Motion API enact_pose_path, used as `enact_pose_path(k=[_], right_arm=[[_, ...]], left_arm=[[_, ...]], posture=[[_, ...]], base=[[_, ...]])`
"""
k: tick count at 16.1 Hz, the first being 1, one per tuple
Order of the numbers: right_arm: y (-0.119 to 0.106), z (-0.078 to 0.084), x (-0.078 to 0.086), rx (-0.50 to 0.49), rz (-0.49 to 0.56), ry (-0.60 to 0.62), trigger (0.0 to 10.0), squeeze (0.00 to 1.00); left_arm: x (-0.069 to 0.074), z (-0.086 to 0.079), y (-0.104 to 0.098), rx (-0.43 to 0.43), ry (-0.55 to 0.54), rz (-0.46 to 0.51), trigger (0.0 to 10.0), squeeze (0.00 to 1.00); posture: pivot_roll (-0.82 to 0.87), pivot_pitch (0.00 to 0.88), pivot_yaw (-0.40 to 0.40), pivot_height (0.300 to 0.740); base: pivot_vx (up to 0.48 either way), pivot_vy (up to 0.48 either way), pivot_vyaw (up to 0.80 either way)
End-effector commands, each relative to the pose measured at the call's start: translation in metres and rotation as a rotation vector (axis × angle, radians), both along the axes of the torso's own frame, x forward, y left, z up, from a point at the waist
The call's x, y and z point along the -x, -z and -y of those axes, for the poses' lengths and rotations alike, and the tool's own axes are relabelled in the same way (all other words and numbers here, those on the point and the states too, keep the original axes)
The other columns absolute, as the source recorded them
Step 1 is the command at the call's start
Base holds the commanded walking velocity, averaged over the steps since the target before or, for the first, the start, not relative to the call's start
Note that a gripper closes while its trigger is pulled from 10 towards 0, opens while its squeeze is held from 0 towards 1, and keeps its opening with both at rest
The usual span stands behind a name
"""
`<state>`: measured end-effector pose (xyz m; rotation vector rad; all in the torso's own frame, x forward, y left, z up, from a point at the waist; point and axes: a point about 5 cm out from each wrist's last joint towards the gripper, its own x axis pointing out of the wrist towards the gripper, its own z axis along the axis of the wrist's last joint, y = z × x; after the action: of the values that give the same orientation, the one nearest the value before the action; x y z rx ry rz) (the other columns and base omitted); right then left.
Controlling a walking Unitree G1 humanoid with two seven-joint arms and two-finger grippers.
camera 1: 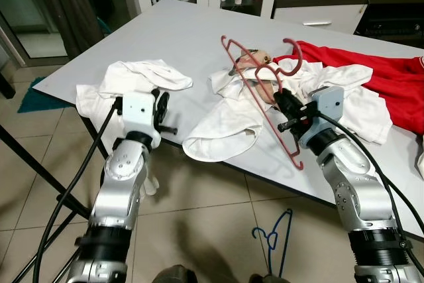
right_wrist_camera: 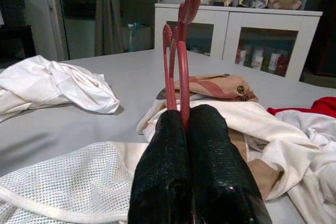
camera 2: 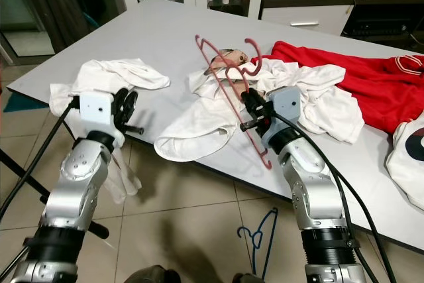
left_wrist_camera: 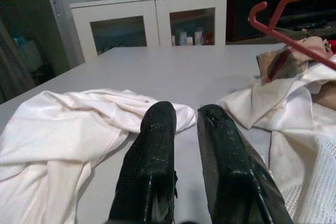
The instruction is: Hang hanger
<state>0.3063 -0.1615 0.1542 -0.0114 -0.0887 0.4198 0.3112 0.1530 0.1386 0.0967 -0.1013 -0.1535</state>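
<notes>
Right hand (camera 1: pixel 286 113) pinches the red hanger (camera 1: pixel 262 91), lifted above the clothes (camera 1: pixel 228 120).

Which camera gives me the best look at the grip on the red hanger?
Right wrist view: the right gripper is shut on the red hanger, close up. Both eye views show its whole frame; the left wrist view catches one end of it.

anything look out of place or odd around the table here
Yes: a blue wire hanger lies on the tiled floor beside the table's edge, as if dropped. A white mesh garment droops over the grey table edge. The right gripper holds the red plastic hanger.
</notes>
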Motion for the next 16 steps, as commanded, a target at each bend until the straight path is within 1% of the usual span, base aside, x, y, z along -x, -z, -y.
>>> enact_pose_path(k=[1,2,3,4,5,7,8,9,10,12,14,15,16], right_arm=[[-0.014,-0.001,-0.002,-0.005,0.058,0.011,10.0,0.00],[-0.011,-0.007,-0.002,-0.019,0.052,0.007,10.0,0.00],[-0.009,-0.013,-0.002,-0.027,0.051,-0.006,10.0,0.00],[-0.012,-0.018,0.001,-0.025,0.067,-0.033,10.0,0.00],[-0.012,-0.018,0.003,-0.011,0.071,-0.035,10.0,0.00],[-0.010,-0.010,0.003,-0.012,0.049,0.004,10.0,0.00],[-0.008,-0.006,0.004,-0.009,0.046,0.020,10.0,0.00],[-0.006,0.000,0.004,-0.002,0.042,0.040,10.0,0.00],[-0.003,0.001,0.003,0.013,0.045,0.043,10.0,0.00],[-0.003,0.002,-0.001,-0.018,0.041,0.085,10.0,0.00],[-0.004,0.002,-0.001,-0.019,0.054,0.079,10.0,0.00],[-0.002,0.005,-0.002,-0.027,0.045,0.090,10.0,0.00],[0.000,0.003,-0.002,-0.027,0.042,0.088,10.0,0.00]], left_arm=[[0.002,0.001,-0.008,-0.018,0.000,0.022,10.0,0.00],[0.004,-0.002,-0.005,-0.028,-0.012,0.017,10.0,0.00],[0.007,-0.005,-0.003,-0.027,-0.031,0.009,10.0,0.00],[0.010,-0.006,-0.005,-0.018,-0.034,0.014,10.0,0.00],[0.011,-0.007,-0.006,-0.027,-0.028,0.016,10.0,0.00],[0.011,-0.009,-0.007,-0.041,-0.036,0.010,10.0,0.00],[0.012,-0.008,-0.007,-0.037,-0.036,0.010,10.0,0.00],[0.012,0.001,-0.008,-0.047,-0.016,0.013,10.0,0.00],[0.013,0.007,-0.008,-0.059,0.010,0.015,10.0,0.00],[0.014,0.014,-0.009,-0.078,0.048,0.017,10.0,0.00],[0.012,0.016,-0.011,-0.081,0.065,0.022,10.0,0.00],[0.010,0.017,-0.012,-0.079,0.063,0.019,10.0,0.00],[0.010,0.017,-0.012,-0.070,0.061,0.016,10.0,0.00]], posture=[[0.03,0.004,0.024,0.740],[0.04,0.000,0.018,0.740],[0.04,0.015,0.014,0.740],[0.04,0.022,0.011,0.740],[0.04,0.034,0.004,0.740],[0.03,0.049,0.005,0.740],[0.02,0.050,0.003,0.740],[0.03,0.040,0.021,0.740],[0.03,0.030,0.033,0.740],[0.02,0.017,0.053,0.740],[0.03,0.016,0.059,0.740],[0.04,0.005,0.067,0.740],[0.04,0.000,0.073,0.740]], base=[[0.000,0.000,0.00],[0.000,0.000,0.00],[0.000,0.000,0.00],[0.000,0.000,0.00],[0.000,0.000,0.00],[0.000,0.000,0.00],[0.000,0.000,0.00],[0.000,0.000,0.00],[0.000,0.000,0.00],[0.000,0.000,0.00],[0.000,0.000,0.00],[0.000,0.000,0.00],[0.000,0.000,0.00]])
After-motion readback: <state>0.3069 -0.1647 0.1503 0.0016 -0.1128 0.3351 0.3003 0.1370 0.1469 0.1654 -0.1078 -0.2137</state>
